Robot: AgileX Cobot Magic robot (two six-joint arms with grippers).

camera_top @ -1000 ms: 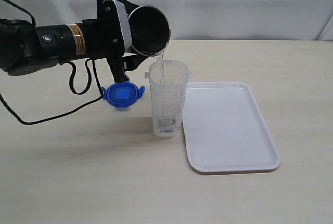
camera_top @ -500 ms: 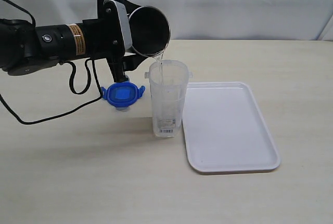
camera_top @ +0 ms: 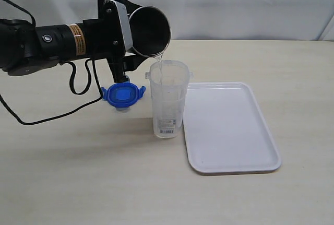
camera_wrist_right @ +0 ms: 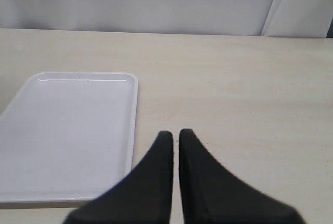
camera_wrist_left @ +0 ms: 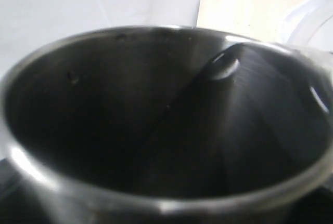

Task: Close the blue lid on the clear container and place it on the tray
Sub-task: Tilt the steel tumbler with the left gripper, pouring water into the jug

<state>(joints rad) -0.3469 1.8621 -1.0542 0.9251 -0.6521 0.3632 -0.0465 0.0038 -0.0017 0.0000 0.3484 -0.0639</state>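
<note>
While the container [camera_top: 169, 99] stands uncovered just beside the tray [camera_top: 229, 128], lid [camera_top: 123, 95] at its other side, our left gripper [camera_top: 128, 29] clamps a tipped metal cup [camera_top: 150, 31] over its mouth. We judge that a lurch could topple it. Our right gripper [camera_wrist_right: 176, 141] is pinched together, empty.

Item 1, my left arm [camera_top: 52, 39], upper left of the frame: black cylindrical casing, orange-yellow label band [camera_top: 78, 39], round silver fitting [camera_top: 47, 38], white wrist plate [camera_top: 121, 24], looping black cable [camera_top: 78, 86].
Item 2, my right pincer [camera_wrist_right: 176, 132]: two matte black tapered fingers [camera_wrist_right: 156, 182].
</note>
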